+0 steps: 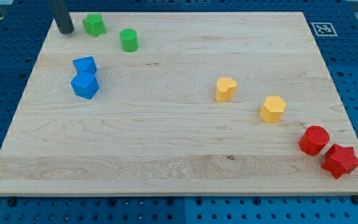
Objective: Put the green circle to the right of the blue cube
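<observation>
The wooden board [179, 143] is pale, smooth-grained and flat. My tip [65, 31] has no jaws to open or close; it is a plain dark rod resting at the view's top-left corner, just left of the green star [94, 25]. The green circle [128, 40], a short matte cylinder, lies up and right of the blue cube [84, 85], with a second blue block [85, 65] touching the cube's top. Risk: a push from here probably strikes the star first, or the round block rolls off-line.
</observation>
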Controlling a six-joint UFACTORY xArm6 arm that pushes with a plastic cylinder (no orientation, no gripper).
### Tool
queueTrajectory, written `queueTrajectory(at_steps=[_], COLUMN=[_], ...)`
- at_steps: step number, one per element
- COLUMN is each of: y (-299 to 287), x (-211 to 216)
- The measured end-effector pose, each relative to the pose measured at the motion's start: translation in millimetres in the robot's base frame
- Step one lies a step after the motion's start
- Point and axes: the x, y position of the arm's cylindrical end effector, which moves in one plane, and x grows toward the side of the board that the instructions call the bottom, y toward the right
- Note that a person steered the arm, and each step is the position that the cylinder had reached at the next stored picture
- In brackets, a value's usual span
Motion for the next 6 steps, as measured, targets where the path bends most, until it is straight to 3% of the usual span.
queueTrajectory(at_steps=[1, 2, 4, 5, 6], y=[6.2, 58.0, 166.9, 164.1, 147.5], x=[-39.8, -51.2, 25.5, 32.6, 71.9])
